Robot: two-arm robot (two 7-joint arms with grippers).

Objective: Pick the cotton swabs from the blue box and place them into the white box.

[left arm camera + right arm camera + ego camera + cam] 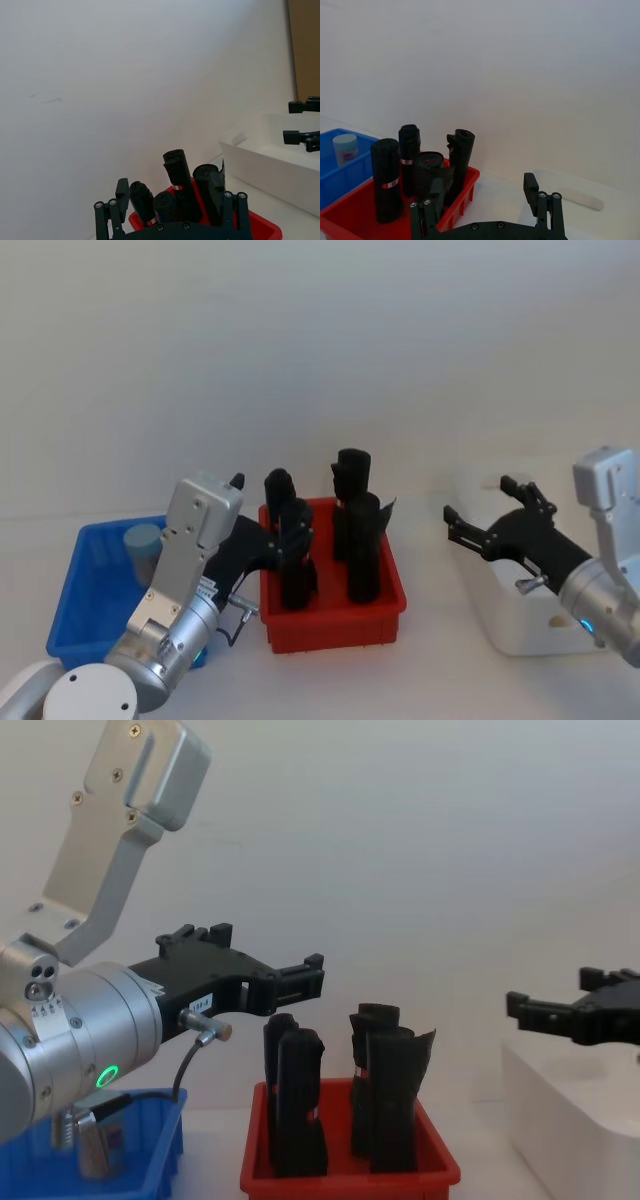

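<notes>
- You had the left gripper (262,510) raised at the gap between the blue box (78,590) and the red bin (385,615), its fingers (300,978) apart and holding nothing.
- One swab jar (143,548) stood upright in the blue box, near its far wall, well to the left of that gripper and lower than it.
- In the right wrist view you could see the same jar (345,148) inside the blue box (340,175), behind the red bin (460,200) as seen from there.
- In the chest view, the left gripper (285,975) hung above the near left corner of the red bin (350,1175); the blue box (150,1150) lay below the arm.
- Your right gripper (480,512) hovered over the white box (520,630), at its left part, with its fingers (462,527) spread wide and empty.
- In the chest view, the right gripper (545,1010) was above the rim of the white box (570,1120) without touching it.
- Four black rolls (355,530) stood upright in the red bin, between the two boxes.
- I could not tell if there was something inside the white box.
</notes>
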